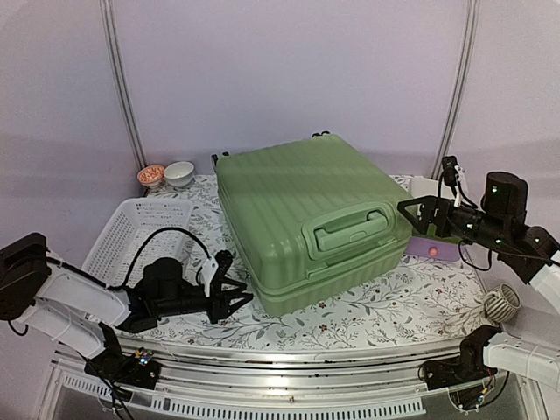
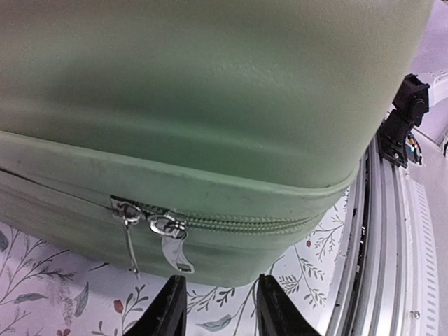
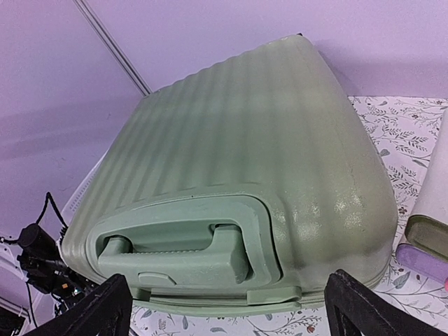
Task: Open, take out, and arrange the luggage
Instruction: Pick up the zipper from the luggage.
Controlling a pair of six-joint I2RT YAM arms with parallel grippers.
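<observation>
Luggage (image 1: 297, 206) lies shut and flat mid-counter (image 1: 367, 306). Left claw (image 2: 220, 308), half spread and pinching nothing, has the zip pulls (image 2: 168, 238) just beyond at 11 o'clock, with the seam running 9 to 3. Right claw (image 1: 411, 217), spread wide, waits at the luggage's 3 o'clock. A free strip lies along the near edge.

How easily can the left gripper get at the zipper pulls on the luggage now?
Probably yes: the left gripper faces the luggage, and the zipper pulls hang just ahead of its open jaws, with nothing between.
</observation>
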